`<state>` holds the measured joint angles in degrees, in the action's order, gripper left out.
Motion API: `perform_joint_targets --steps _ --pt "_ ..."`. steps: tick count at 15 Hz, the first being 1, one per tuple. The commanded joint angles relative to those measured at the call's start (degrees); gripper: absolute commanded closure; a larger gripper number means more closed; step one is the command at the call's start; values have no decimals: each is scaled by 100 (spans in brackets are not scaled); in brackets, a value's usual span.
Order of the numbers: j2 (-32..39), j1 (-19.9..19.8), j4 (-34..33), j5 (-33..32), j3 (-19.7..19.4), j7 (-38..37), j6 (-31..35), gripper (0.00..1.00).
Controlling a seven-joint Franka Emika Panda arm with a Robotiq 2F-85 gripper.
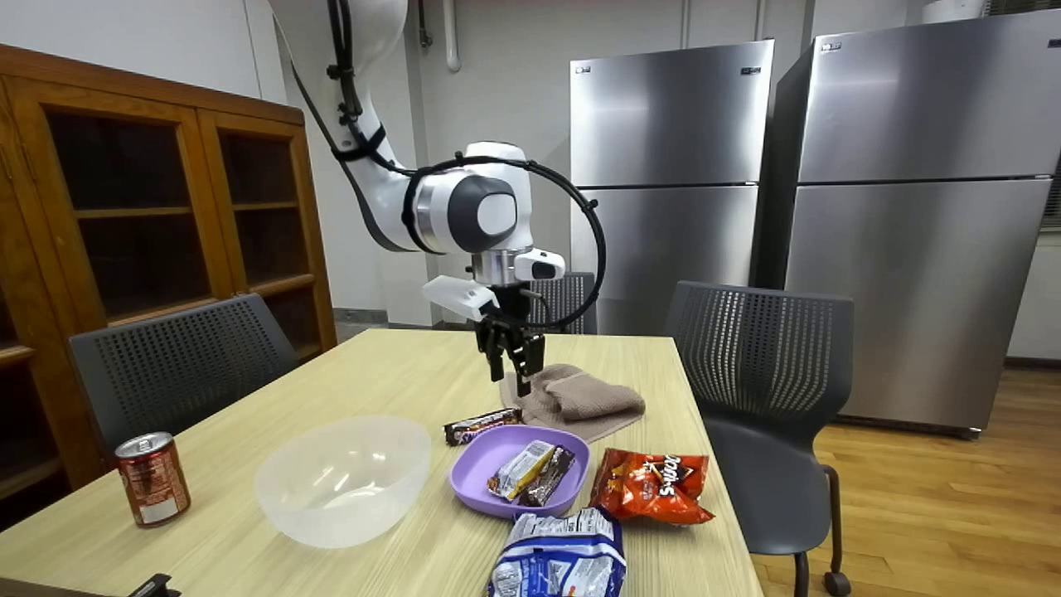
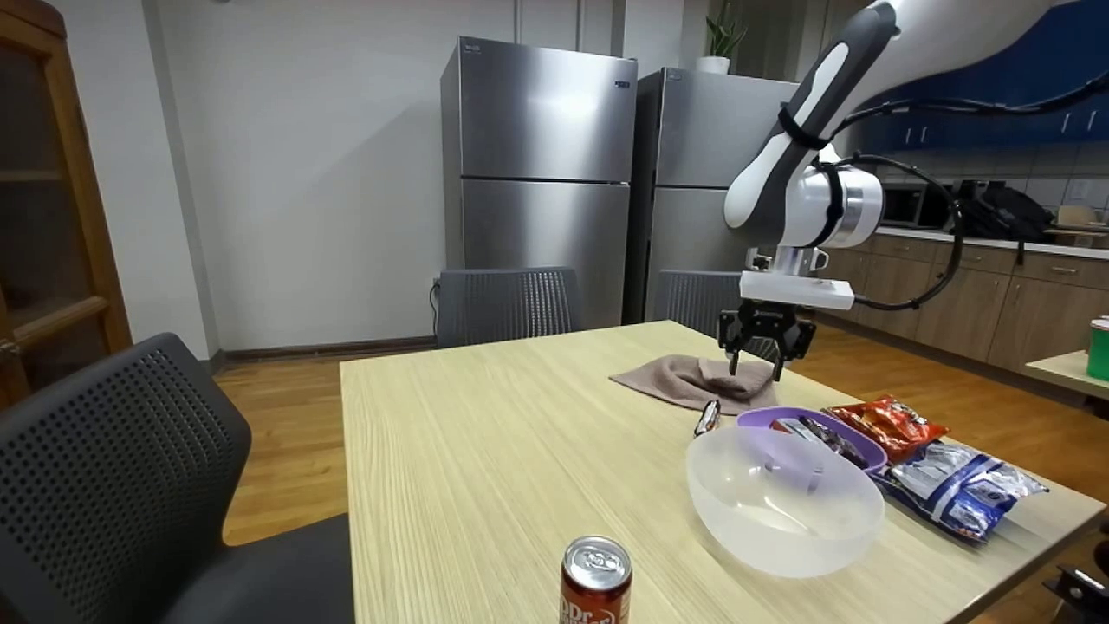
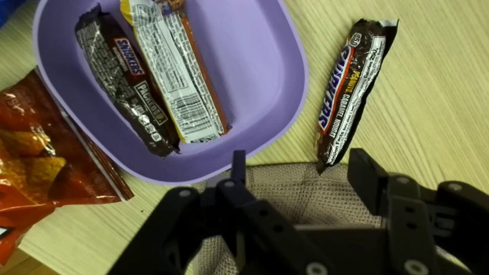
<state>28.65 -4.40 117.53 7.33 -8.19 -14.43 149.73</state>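
Note:
My gripper [image 1: 511, 383] is open and empty above the table, pointing down over the crumpled brown towel [image 1: 597, 404]; the gripper also shows in an exterior view [image 2: 755, 373] and in the wrist view [image 3: 298, 160]. A loose Snickers bar [image 3: 347, 95] lies on the table, its near end at the towel's edge, just ahead of the fingertips. It also shows in both exterior views [image 1: 481, 424] [image 2: 708, 418]. Beside it stands a purple bowl [image 3: 259, 57] holding a dark Snickers bar [image 3: 126, 84] and a yellow-and-white wrapped bar [image 3: 179, 76]. The gripper touches nothing visible.
A translucent bowl [image 1: 344, 481] stands beside the purple bowl. A red Doritos bag [image 1: 651, 485] and a blue-and-silver bag [image 1: 559, 555] lie near the table's edge. A Dr Pepper can [image 1: 153, 479] stands upright. Grey chairs [image 1: 758, 356] surround the table.

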Motion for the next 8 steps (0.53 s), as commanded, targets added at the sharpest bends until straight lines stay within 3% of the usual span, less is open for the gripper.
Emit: perform_joint_targets --steps 1,8 --pt "43 -87 -228 -75 60 278 -197 1" --pt "325 -92 -515 66 347 533 -269 0"
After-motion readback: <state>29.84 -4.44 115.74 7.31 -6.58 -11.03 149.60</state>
